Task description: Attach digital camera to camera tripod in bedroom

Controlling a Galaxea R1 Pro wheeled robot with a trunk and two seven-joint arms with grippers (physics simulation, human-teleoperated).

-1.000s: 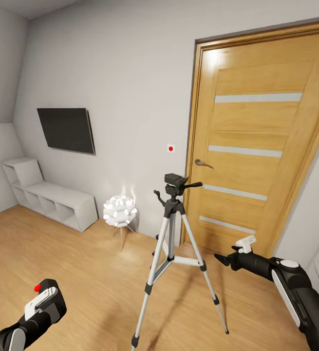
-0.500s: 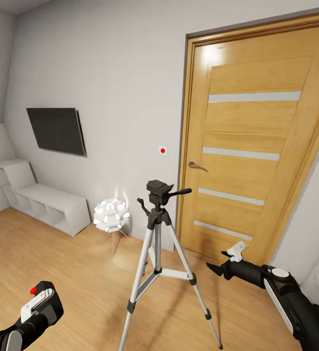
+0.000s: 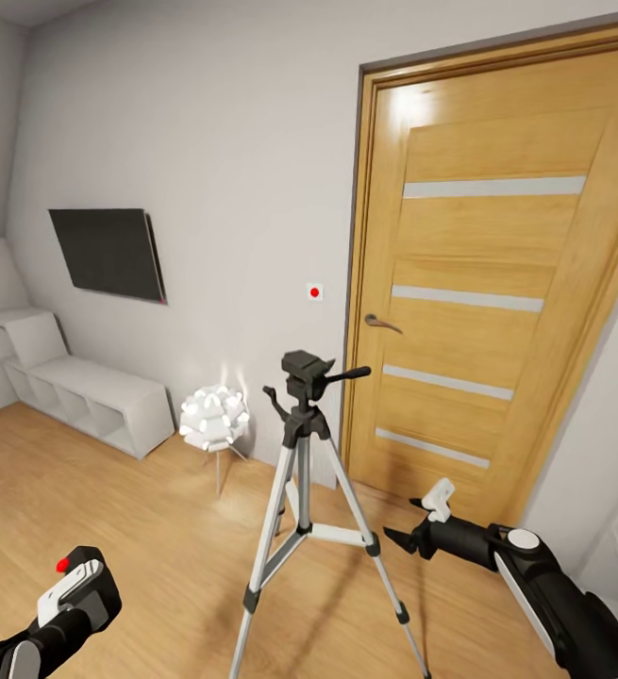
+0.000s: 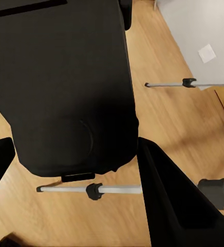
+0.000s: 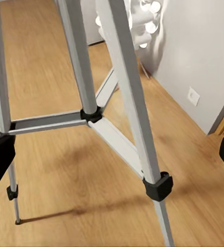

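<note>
Camera (image 4: pixel 66 87) clamped in left gripper (image 4: pixel 71 159), low. Tripod (image 3: pixel 304 443) stands ahead; head bare. Right gripper (image 3: pixel 398 539) open, empty. Next: lift camera onto head.

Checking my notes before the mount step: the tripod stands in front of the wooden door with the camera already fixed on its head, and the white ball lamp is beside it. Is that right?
Not quite. The camera tripod does stand by the wooden door with the ball lamp beside it, but its head is bare in the head view. The digital camera sits between the left hand's fingers in the left wrist view.
</note>
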